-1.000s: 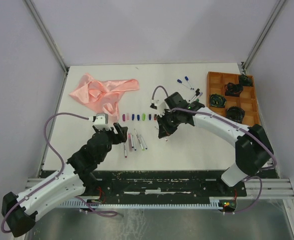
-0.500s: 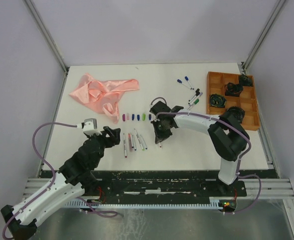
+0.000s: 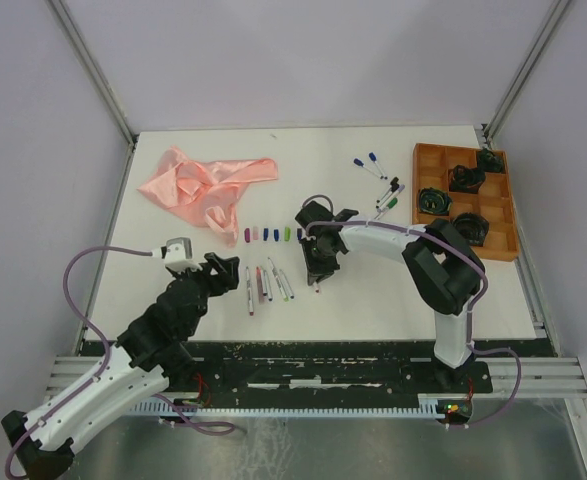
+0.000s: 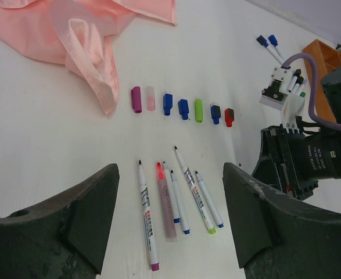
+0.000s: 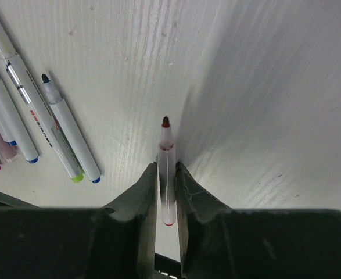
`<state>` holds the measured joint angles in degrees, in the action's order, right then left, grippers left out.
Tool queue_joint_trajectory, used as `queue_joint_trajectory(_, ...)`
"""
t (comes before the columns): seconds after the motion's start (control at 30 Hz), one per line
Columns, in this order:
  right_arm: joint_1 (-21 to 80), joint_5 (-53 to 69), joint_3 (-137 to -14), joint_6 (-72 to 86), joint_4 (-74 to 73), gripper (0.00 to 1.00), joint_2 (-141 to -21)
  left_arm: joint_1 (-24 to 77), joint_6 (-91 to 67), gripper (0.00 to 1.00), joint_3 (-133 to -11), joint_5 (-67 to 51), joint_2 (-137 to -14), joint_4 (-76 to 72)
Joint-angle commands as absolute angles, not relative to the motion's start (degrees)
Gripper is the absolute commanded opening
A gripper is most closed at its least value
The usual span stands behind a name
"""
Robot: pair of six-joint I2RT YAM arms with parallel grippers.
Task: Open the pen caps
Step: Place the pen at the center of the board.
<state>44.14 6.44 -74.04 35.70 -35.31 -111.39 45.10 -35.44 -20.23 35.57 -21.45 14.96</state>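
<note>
Seven pen caps (image 4: 183, 108) are laid out in a row on the table (image 3: 403, 300), and six bared pens (image 4: 193, 189) are gathered just below them. A seventh, red-tipped pen (image 5: 166, 139) is flanked closely by the fingers of the right gripper (image 3: 320, 268); whether it is clamped or released cannot be told. The left gripper (image 3: 225, 266) is held wide apart and empty near the bared pens. Perhaps five capped pens (image 4: 265, 43) are left beyond the row, though so small a view makes the count unsure.
</note>
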Motion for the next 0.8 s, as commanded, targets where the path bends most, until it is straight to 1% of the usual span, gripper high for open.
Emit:
queue_joint_trajectory(0.0,44.21,2.59,-75.29,36.92,-36.47,0.26,-113.80,45.08,-38.14,0.78,-19.86,37.27,-20.07,14.72)
queue_joint_trajectory(0.07,44.16,2.39,-75.46,36.83,-36.80,0.27,-114.53,45.07,-38.23,0.78,-19.86,37.27,-19.66,14.96)
queue_joint_trajectory(0.1,44.13,2.25,-75.48,36.87,-36.93,0.30,-114.72,45.06,-38.23,0.78,-19.86,37.27,-19.54,14.99)
queue_joint_trajectory(0.17,44.12,2.41,-75.52,36.74,-37.05,0.32,-115.06,44.99,-38.23,0.78,-19.97,37.35,-19.28,15.19)
queue_joint_trajectory(0.43,44.15,4.78,-76.24,35.27,-36.53,0.34,-114.65,45.08,-38.45,0.78,-20.37,37.03,-18.86,15.46)
queue_joint_trajectory(0.57,44.08,7.96,-77.87,32.92,-35.75,0.42,-112.55,45.03,-38.58,0.78,-20.56,36.50,-18.43,15.63)
queue_joint_trajectory(0.77,42.76,8.27,-79.42,28.87,-36.25,0.45,-107.44,45.07,-38.80,0.78,-20.83,35.72,-16.81,15.99)
